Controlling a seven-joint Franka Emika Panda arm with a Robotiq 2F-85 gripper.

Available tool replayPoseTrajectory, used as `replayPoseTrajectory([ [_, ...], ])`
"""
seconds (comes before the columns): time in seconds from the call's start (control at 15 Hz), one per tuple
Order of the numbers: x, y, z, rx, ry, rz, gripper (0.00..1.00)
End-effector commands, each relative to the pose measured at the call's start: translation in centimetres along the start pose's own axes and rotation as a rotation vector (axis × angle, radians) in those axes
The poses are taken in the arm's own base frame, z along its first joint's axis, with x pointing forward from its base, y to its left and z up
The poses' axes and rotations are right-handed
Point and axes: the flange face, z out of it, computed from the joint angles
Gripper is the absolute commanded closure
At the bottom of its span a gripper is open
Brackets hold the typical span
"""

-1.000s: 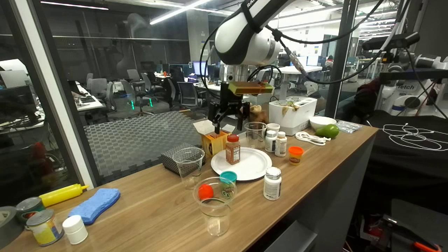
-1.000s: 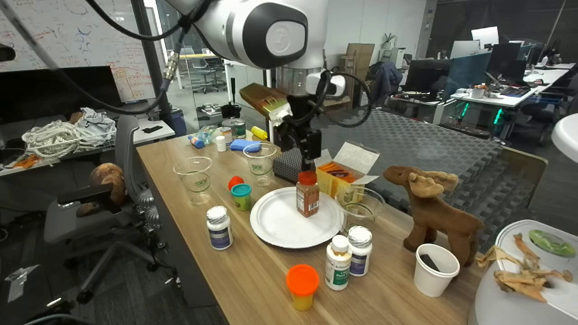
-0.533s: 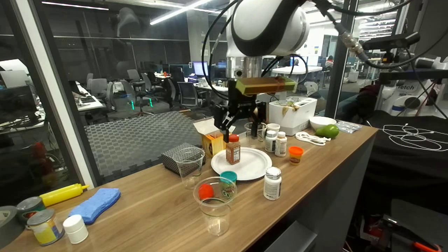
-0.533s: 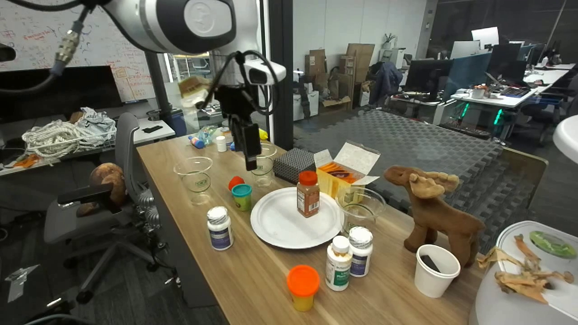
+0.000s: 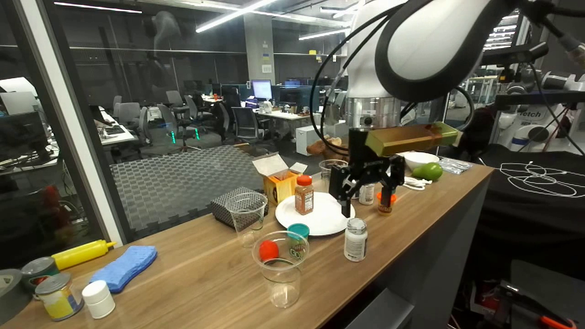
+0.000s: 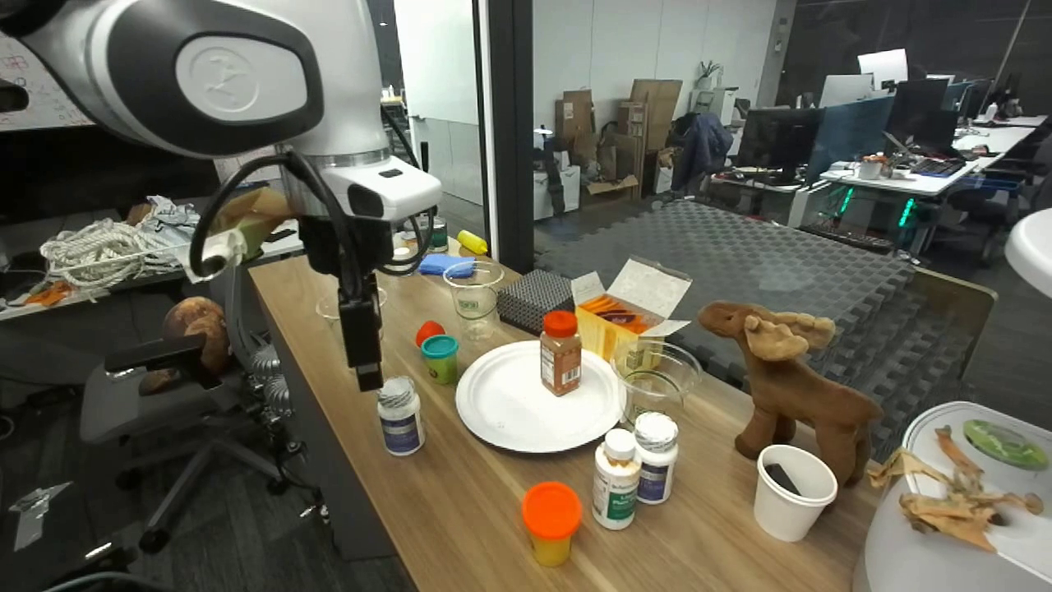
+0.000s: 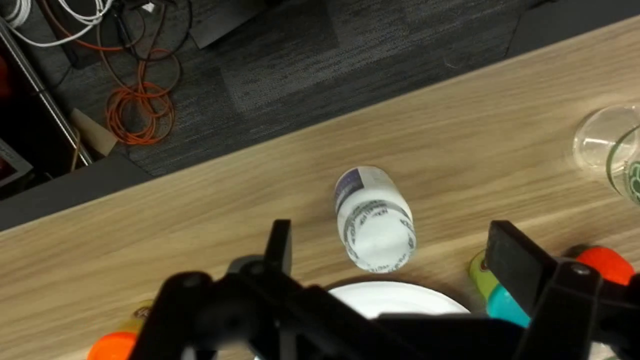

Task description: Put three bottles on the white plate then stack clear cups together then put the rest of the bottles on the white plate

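Note:
My open gripper [image 5: 366,210] hangs above the table with nothing between its fingers. Below it stands an upright white bottle with a foil-wrapped cap [image 7: 375,220], which shows between the fingertips in the wrist view. On the white plate [image 6: 509,411] stands a red-capped bottle [image 6: 560,362] of reddish spice. Two more white bottles stand side by side past the plate: a green-labelled bottle [image 6: 615,485] and a purple-labelled bottle [image 6: 656,469]. Three clear cups stand apart: a front cup [image 5: 281,281], a cup by the black mesh box [image 5: 247,217], and a cup behind the plate [image 6: 657,386].
An orange-lidded tub [image 6: 551,526] and a teal-lidded tub [image 6: 440,362] stand near the plate, with a red ball [image 6: 428,332] close by. Behind are an opened yellow box [image 6: 620,321] and a brown toy moose [image 6: 789,395]. A white paper cup [image 6: 793,493] stands beyond.
The arm has swung from above the red-capped bottle towards the table's front edge and come down over the foil-capped bottle. The gripper stayed open; the things on the table have not moved.

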Motion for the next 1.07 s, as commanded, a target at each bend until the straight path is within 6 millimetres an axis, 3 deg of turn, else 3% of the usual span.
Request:
replayPoseTrajectory([
  [0.0, -1.5, 2.4, 0.1, 0.068, 0.034, -0.016, 0.00],
  [0.53, -0.3, 4.6, 1.9, 0.189, -0.004, -0.081, 0.00],
  [1.0, 0.4, 3.2, 4.2, 0.165, -0.045, -0.146, 0.00],
])
